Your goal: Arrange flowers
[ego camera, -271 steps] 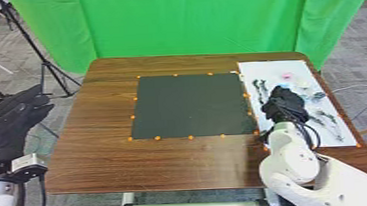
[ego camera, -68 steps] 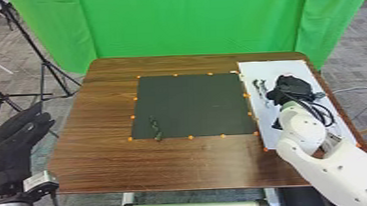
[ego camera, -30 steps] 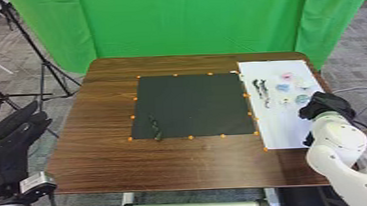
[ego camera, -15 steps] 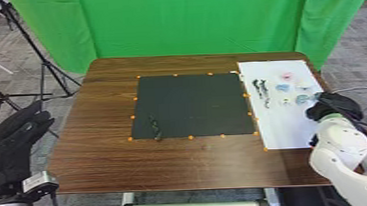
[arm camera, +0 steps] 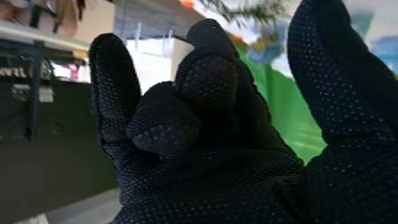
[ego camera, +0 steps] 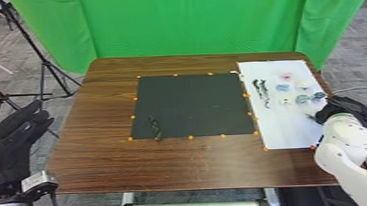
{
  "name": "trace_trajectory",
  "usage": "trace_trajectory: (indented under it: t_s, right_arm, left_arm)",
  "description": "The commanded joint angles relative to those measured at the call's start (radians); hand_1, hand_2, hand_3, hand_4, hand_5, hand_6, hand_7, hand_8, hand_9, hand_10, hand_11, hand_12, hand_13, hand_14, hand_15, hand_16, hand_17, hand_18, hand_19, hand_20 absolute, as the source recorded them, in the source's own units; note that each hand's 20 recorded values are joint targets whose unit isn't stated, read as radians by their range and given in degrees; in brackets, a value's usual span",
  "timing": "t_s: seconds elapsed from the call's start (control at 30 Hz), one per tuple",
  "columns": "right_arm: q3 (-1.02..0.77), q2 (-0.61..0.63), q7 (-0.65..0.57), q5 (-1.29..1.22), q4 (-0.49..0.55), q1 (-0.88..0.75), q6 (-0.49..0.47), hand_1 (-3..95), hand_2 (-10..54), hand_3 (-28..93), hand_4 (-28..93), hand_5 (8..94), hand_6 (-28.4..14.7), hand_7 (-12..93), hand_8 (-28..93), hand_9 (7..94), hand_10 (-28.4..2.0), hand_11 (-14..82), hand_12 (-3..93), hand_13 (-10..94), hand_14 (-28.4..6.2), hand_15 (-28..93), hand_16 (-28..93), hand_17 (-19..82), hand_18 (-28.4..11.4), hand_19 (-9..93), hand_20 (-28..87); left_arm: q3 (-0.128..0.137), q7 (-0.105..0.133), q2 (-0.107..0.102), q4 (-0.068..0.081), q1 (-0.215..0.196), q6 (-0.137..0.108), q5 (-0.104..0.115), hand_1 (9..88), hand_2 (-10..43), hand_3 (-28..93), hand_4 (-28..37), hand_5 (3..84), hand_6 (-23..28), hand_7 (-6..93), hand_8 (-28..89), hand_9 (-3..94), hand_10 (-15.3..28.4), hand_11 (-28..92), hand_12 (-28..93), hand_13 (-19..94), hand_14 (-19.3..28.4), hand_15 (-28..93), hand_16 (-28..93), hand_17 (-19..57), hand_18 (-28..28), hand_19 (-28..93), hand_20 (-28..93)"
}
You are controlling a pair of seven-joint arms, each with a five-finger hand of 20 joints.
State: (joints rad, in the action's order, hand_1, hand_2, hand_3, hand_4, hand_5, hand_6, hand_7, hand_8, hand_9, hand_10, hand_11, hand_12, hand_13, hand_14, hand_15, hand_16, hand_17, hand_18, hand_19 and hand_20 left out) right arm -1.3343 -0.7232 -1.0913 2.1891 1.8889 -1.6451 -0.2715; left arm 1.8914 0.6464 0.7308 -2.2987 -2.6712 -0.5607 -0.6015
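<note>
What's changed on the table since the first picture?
A green stem now lies on the dark mat, where none lay. The right hand has moved right, to the edge of the white sheet. The pink flower stayed put, and the left hand still waits at the left.

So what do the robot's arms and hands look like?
The right arm is smooth white with rounded shapes, small dark dots and dark cables alongside. Its hand wears a black fabric glove covered in tiny pale dots. The left hand has a black glove too, with a pale block near the wrist and a white arm below.
</note>
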Motion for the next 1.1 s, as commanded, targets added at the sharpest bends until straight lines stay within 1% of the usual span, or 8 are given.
trace_trajectory:
  t_s: [0.03, 0.13, 0.53, 0.63, 0.67, 0.7, 0.87, 1.1]
  right_arm:
    - [-0.004, -0.020, -0.021, -0.022, -0.020, 0.004, -0.018, 39.4, -6.6, 72, -20, 69.5, -17.7, 10, -6, 74.5, -22.0, 65.1, 31.1, 76, -15.4, 86, 18, 37, -25.7, 93, -13]
    - [0.004, -0.025, -0.033, -0.039, -0.023, 0.015, -0.019, 39.4, -6.6, 72, -20, 70.6, -15.3, 12, -6, 74.1, -24.9, 59.0, 27.4, 73, -18.4, 83, 13, 37, -25.2, 91, -18]
    - [0.047, -0.012, -0.039, -0.020, -0.061, 0.035, 0.017, 47.3, -6.9, 70, -20, 78.5, -15.0, 13, -7, 76.6, -26.9, 53.6, 24.1, 73, -20.9, 83, 8, 39, -25.4, 91, -22]
    - [0.060, -0.003, -0.039, -0.007, -0.066, 0.036, 0.041, 54.4, -8.9, 68, -23, 83.4, -15.0, 13, 12, 80.3, -27.0, 49.5, 22.6, 73, -22.3, 81, 6, 40, -25.5, 91, -23]
    - [0.060, -0.001, -0.036, 0.005, -0.067, 0.032, 0.053, 56.3, -9.3, 68, -23, 84.9, -14.7, 13, 15, 81.5, -26.8, 48.3, 22.2, 73, -22.5, 81, 5, 41, -25.5, 91, -23]
    - [0.072, 0.003, -0.033, 0.014, -0.072, 0.038, 0.076, 57.3, -9.3, 67, -24, 85.4, -14.7, 13, 16, 81.9, -26.8, 48.0, 22.0, 74, -22.6, 81, 5, 41, -25.5, 91, -23]
    - [0.093, 0.019, -0.022, 0.042, -0.076, 0.043, 0.143, 62.6, -9.4, 69, -28, 90.0, -12.2, 17, 14, 92.0, -22.8, 37.9, 21.2, 80, -21.4, 74, 5, 43, -25.3, 92, -27]
    - [0.089, 0.019, -0.001, 0.059, -0.057, 0.055, 0.205, 62.1, -9.5, 70, -28, 90.6, -10.1, 17, 12, 93.7, -17.3, 38.1, 20.8, 88, -13.8, 67, 12, 45, -24.7, 93, -24]
  left_arm:
    - [0.000, 0.019, -0.003, 0.002, -0.017, 0.001, 0.025, 29.5, 1.7, 79, -18.4, 36.1, 8.3, 17.9, -12, 31.4, 18.3, 39, 7, 18, 23.3, 62, -16, -12.0, 20.3, 55, 8]
    - [0.003, 0.013, 0.001, 0.002, -0.017, 0.003, 0.023, 29.5, 1.9, 79, -18.4, 36.1, 8.3, 18.0, -12, 31.4, 18.4, 39, 7, 18, 23.3, 62, -16, -12.0, 20.3, 55, 8]
    - [0.001, 0.022, -0.004, 0.002, -0.015, 0.000, 0.029, 29.6, 2.3, 79, -18.1, 36.1, 8.3, 18.0, -12, 31.3, 18.3, 39, 7, 18, 23.3, 62, -16, -12.0, 20.3, 55, 8]
    - [0.002, 0.021, -0.005, 0.003, -0.014, 0.002, 0.028, 29.5, 2.3, 79, -18.0, 36.1, 8.3, 18.0, -12, 31.4, 18.3, 39, 7, 18, 23.3, 62, -16, -12.0, 20.4, 55, 8]
    - [0.002, 0.010, 0.002, 0.004, -0.008, 0.007, 0.017, 29.5, 2.3, 79, -17.9, 36.1, 8.3, 17.9, -12, 31.4, 18.3, 39, 7, 18, 23.4, 62, -16, -12.0, 20.4, 55, 8]
    - [0.002, 0.019, -0.002, 0.002, -0.014, 0.002, 0.024, 29.5, 2.3, 79, -17.9, 36.1, 8.3, 17.9, -12, 31.3, 18.4, 39, 7, 18, 23.3, 62, -16, -12.0, 20.4, 55, 8]
    - [0.001, 0.017, -0.002, 0.004, -0.014, 0.003, 0.026, 29.5, 2.5, 79, -17.9, 36.1, 8.3, 18.0, -12, 31.4, 18.4, 39, 7, 18, 23.3, 62, -16, -12.0, 20.4, 55, 8]
    - [0.004, 0.028, -0.013, 0.001, -0.023, -0.005, 0.037, 29.5, 2.5, 79, -17.7, 36.2, 8.3, 18.0, -12, 31.4, 18.3, 39, 7, 18, 23.4, 62, -16, -12.0, 20.4, 55, 8]
